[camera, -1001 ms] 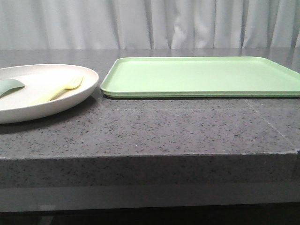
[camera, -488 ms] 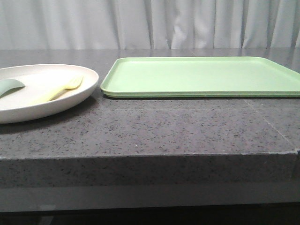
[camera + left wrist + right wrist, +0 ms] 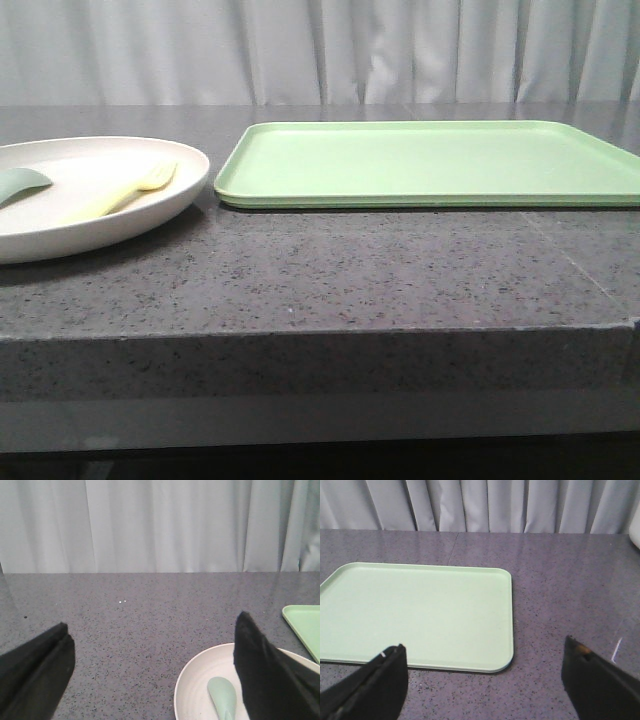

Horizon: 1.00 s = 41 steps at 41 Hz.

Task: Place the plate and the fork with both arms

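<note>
Plate (image 3: pixel 95 195) is sitting just beside the green tray (image 3: pixel 430 165), carrying the fork (image 3: pixel 125 190); both grippers are gaping empty, so the left gripper (image 3: pixel 150 675) should be pinching the rim squarely.

The flat rectangular light-green plastic tray (image 3: pixel 420 615) lies on the speckled grey stone table (image 3: pixel 570 580), with the black right gripper (image 3: pixel 485 680), fingers spread wide, hovering near the tray's edge.

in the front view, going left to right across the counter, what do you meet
muted green utensil → slim pale-yellow plastic fork, both lying in the large round cream-white plate → flat rectangular light-green tray, apart from the plate on the dark speckled stone counter.
</note>
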Motion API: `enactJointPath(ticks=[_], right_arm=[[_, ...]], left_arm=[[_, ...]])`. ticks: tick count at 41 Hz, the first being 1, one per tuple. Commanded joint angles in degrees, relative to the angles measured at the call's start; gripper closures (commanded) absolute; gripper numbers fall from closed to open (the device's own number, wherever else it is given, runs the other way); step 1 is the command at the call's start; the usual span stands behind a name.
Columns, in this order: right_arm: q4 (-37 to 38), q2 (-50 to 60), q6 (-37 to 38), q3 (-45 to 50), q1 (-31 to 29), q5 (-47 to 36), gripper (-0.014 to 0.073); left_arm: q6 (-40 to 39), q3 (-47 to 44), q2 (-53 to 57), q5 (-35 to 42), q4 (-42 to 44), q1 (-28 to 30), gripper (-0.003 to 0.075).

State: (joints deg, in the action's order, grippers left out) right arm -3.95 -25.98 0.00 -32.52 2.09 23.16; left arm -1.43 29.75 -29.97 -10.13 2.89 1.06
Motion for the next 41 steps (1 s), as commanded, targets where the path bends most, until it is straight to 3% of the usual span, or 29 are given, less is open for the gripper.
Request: enactJointPath(ticks=[1,6,25,29,41], right_arm=[[-0.3,-0.6,-0.3,-1.7,-0.2,-4.4,-0.0051],[-0.3,-0.6,-0.3,-1.7,-0.2,-4.4,-0.0051],[-0.3,-0.6,-0.3,-1.7,-0.2,-4.3,-0.0051],[-0.3,-0.6,-0.3,-1.7,-0.2,-4.2,-0.0051],[-0.3,-0.6,-0.3,-1.7,-0.2,-4.0,-0.0051]], left_arm=[[-0.1,3.6,-3.4,2.7,-0.7,0.0,0.0092],[-0.1,9.2,-10.5,-3.2,-2.2,0.0,0.0092],[-0.1,33.6,-40.8,-36.9,-2.1,0.0,0.0092],[-0.1,36.1,-45.3,-39.9,-2.1,0.0,0.0092],[-0.1,36.6,-53.8,-39.2,-4.5,0.0,0.0092]])
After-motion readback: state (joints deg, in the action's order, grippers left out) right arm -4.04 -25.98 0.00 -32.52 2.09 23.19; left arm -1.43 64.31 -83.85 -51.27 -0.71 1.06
